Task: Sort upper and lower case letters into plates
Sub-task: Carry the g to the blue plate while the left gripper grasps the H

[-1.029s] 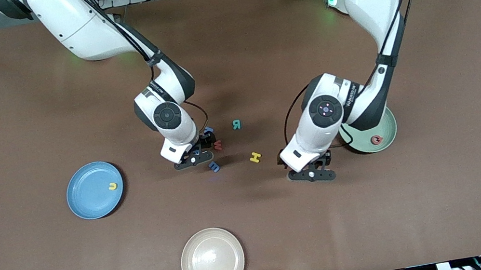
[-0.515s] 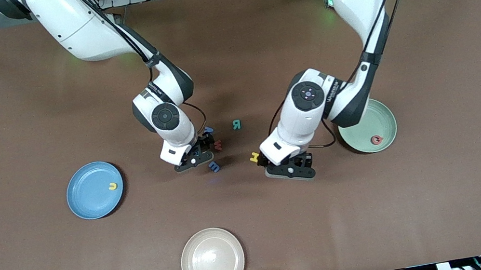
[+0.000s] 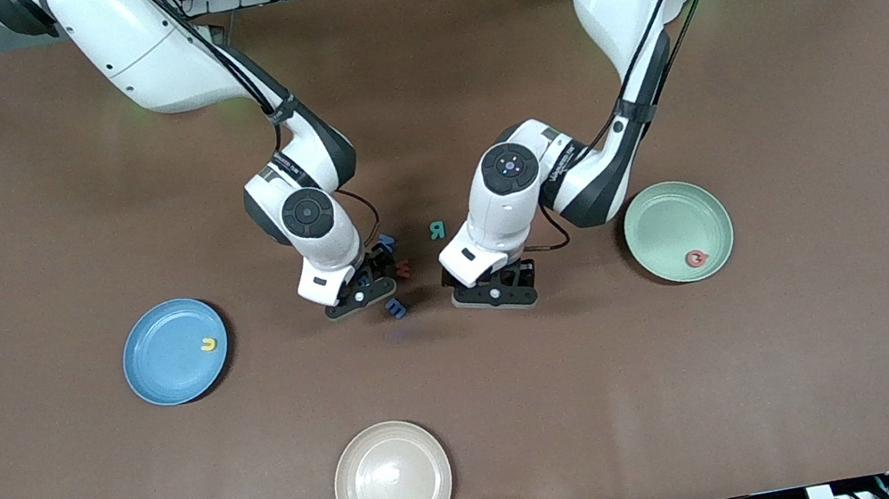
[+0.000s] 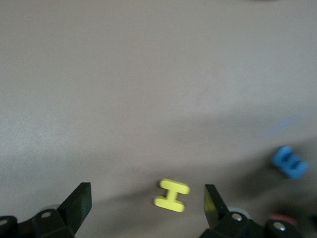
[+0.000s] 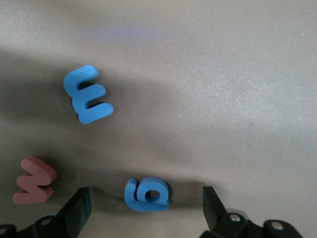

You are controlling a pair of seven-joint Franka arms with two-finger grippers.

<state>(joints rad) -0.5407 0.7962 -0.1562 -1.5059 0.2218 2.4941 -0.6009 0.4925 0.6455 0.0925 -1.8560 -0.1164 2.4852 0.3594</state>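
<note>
A cream plate (image 3: pixel 393 484) is sitting low in the frame, nearest the front camera, on the brown table (image 3: pixel 834 365). Higher up, the blue plate (image 3: pixel 166 368) is lying at mid-left of the frame with a yellow letter (image 3: pixel 208 344) in it, and the green plate (image 3: pixel 677 233) is lying at mid-right with a red letter (image 3: pixel 694 258) in it.

Near the frame's centre, between those two plates, the left claw (image 4: pixel 147 204) is hanging low over the table with its fingers (image 4: pixel 79 203) spread apart, a yellow H (image 4: pixel 172 195) lying between them. The right claw (image 5: pixel 146 207) is hanging beside it, also spread wide and gripping nothing, over a small blue letter (image 5: pixel 147 194). A blue E (image 5: pixel 88 101) and a red W (image 5: pixel 33 180) are lying close by on the table. A green R (image 3: pixel 437 230) is lying a little farther up, between the two wrists.
</note>
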